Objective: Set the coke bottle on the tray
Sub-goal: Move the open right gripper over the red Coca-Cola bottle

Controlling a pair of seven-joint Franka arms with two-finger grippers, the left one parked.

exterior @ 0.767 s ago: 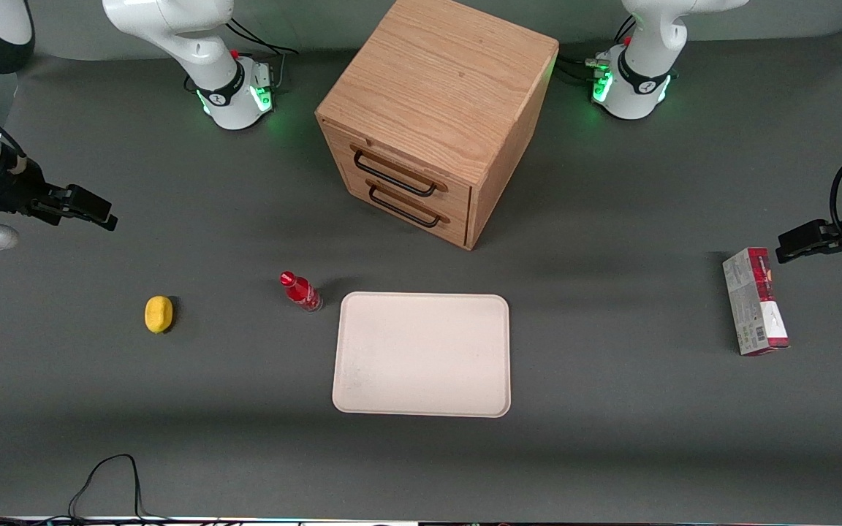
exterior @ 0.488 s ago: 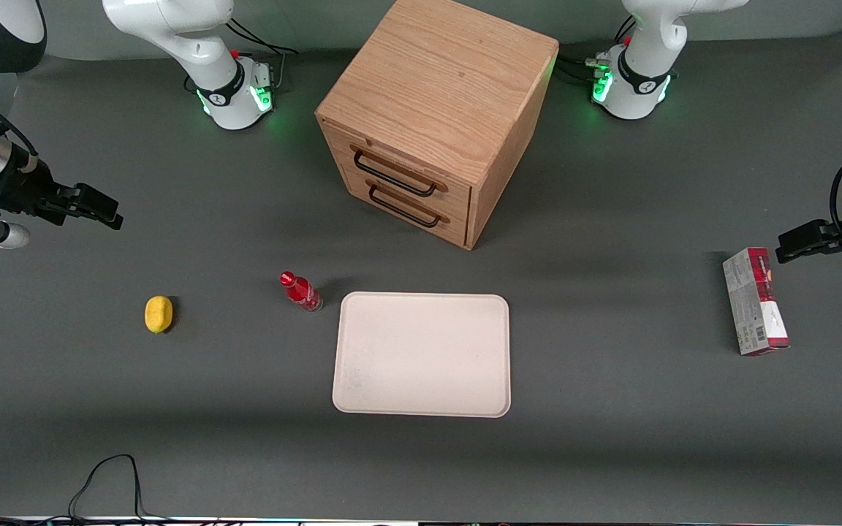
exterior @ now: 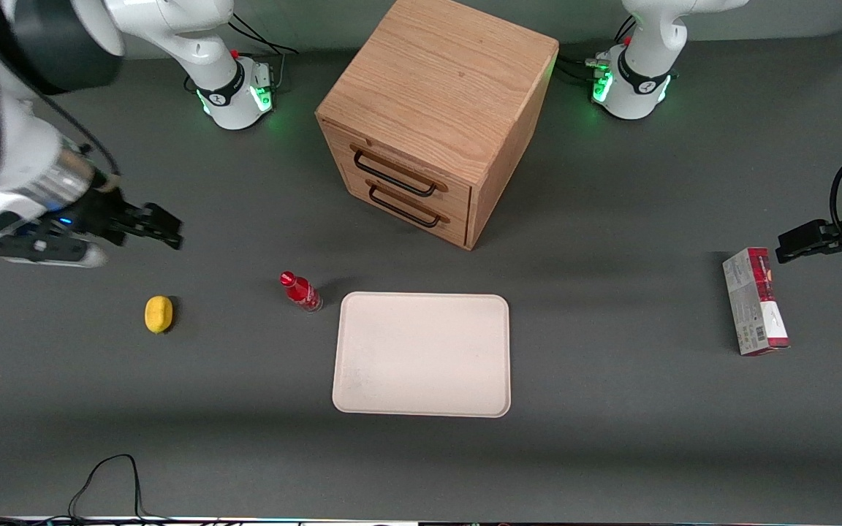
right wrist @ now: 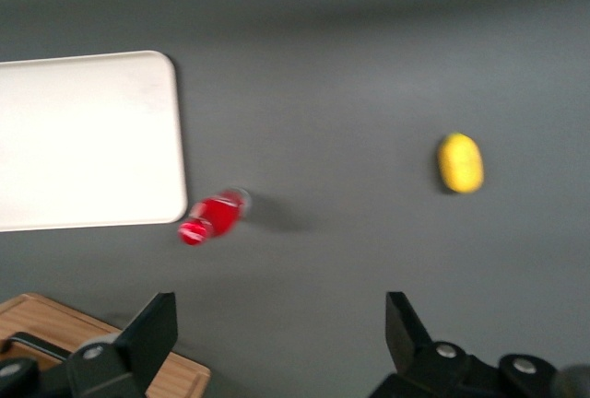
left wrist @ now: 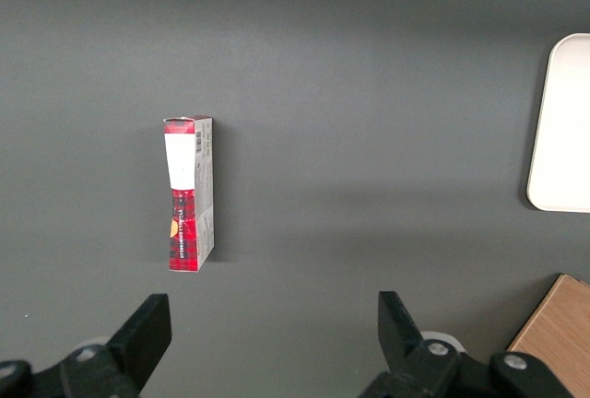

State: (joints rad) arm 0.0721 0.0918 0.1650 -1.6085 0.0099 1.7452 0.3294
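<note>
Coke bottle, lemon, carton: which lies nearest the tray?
The coke bottle, just off the tray corner. The lemon and carton lie apart. The open pincer hovers away.

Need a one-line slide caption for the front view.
Open gripper above the table, short of the coke bottle standing beside the tray.

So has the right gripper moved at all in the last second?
Yes. The gripper has moved in over the table toward the coke bottle, and is now nearer the cabinet.

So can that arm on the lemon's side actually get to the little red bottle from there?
Probably yes. The gripper, open, hangs above bare table, and nothing stands between it and the coke bottle beside the tray.
</note>
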